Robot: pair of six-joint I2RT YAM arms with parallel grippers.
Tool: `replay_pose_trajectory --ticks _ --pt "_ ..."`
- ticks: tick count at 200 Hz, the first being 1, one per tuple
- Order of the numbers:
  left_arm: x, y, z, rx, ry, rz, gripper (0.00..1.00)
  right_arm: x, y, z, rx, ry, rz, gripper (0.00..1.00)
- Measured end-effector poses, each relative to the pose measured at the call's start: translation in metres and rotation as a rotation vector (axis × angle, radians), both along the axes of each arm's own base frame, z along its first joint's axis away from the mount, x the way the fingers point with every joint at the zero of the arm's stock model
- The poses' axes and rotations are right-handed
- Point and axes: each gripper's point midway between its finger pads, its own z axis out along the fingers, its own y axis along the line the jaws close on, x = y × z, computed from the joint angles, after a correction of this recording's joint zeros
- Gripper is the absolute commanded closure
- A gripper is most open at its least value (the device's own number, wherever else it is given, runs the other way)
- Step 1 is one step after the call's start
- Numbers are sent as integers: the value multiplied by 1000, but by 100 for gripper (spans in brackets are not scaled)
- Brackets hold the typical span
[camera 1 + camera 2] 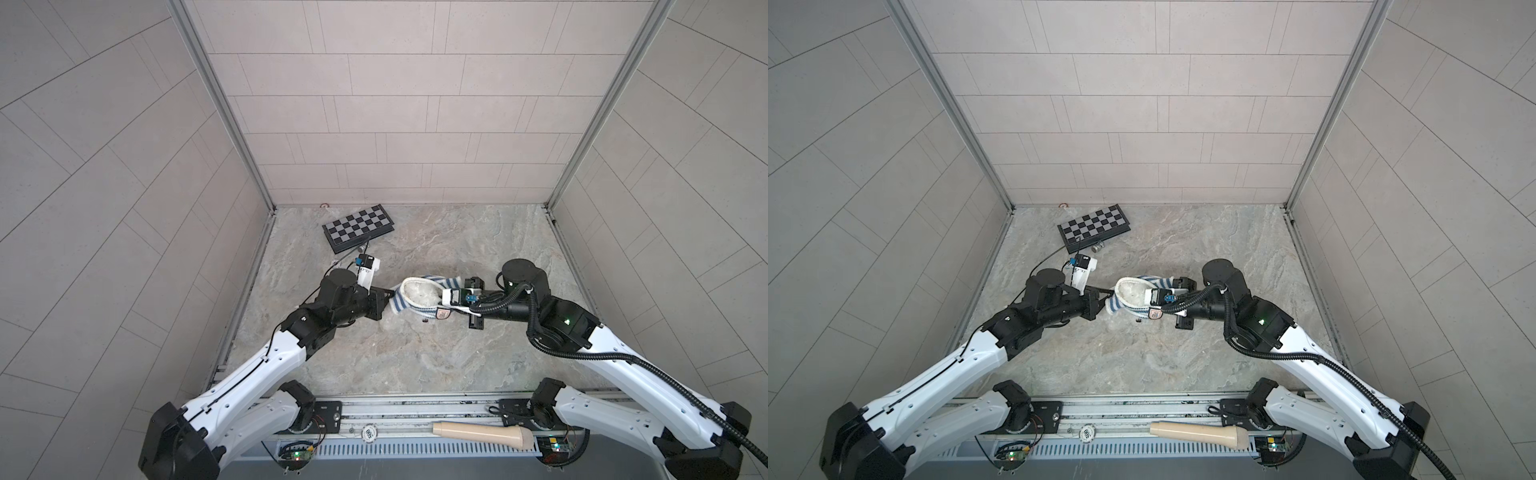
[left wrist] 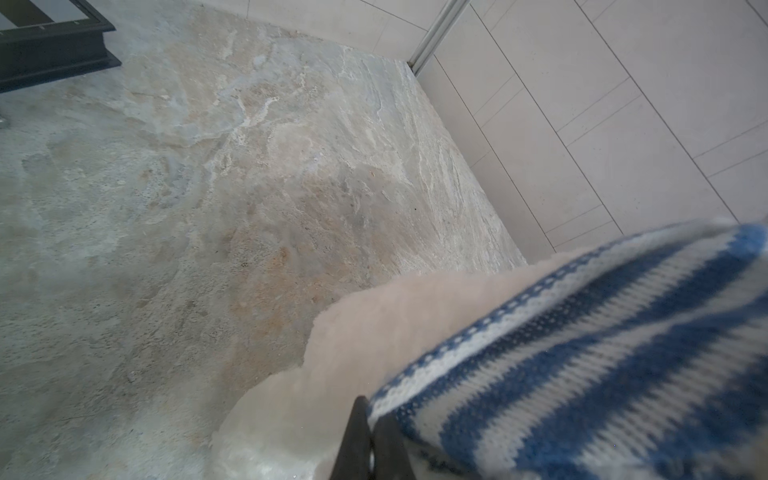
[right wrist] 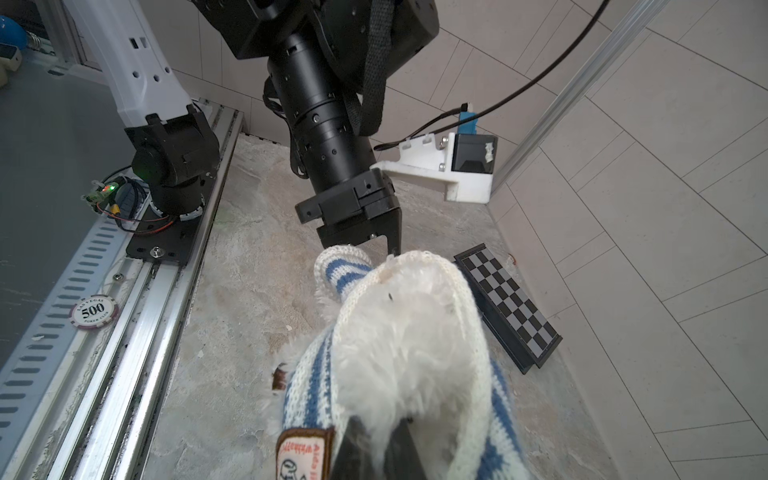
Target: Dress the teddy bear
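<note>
In both top views the white fluffy teddy bear [image 1: 419, 296] [image 1: 1131, 293] lies mid-table inside the stretched opening of a blue-and-white striped shirt [image 1: 398, 306] [image 1: 1115, 307]. My left gripper [image 1: 392, 292] [image 2: 370, 436] is shut on the shirt's edge at the bear's left side; fur [image 2: 374, 324] shows beside the knit [image 2: 582, 353]. My right gripper [image 1: 439, 302] [image 3: 374, 449] is shut on the bear's white fur inside the shirt's opening at the opposite side, close to the brown-edged badge [image 3: 303, 453]. Fur [image 3: 399, 332] bulges over its fingertips. The bear's face is hidden.
A folded chessboard [image 1: 359, 226] [image 1: 1094, 228] [image 3: 511, 303] lies at the back left, with a small metal piece [image 1: 1098, 248] beside it. On the front rail sit a beige handle-shaped object [image 1: 482, 432] and a poker chip [image 3: 93, 311]. Tiled walls enclose three sides.
</note>
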Motion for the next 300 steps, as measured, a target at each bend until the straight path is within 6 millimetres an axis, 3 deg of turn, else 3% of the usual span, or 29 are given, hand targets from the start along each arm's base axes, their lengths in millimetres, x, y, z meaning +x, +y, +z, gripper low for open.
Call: replay_pose_trajectory --ticks 30,81,209,260,300 --pt "-6 -17 -5 52 -23 -61 100 3 2 4 26 5 -9 100" --pt "5 -23 -15 42 -5 -39 100 3 4 1 28 33 -29 100" --pt "3 -15 -23 40 -40 -14 100 16 -3 -6 30 75 -142 100" --pt "0 -11 -19 56 -71 -23 59 20 -6 -5 36 88 -177 100" --pt "-5 -2 -15 86 -97 -21 45 24 -12 -7 21 87 -199 100"
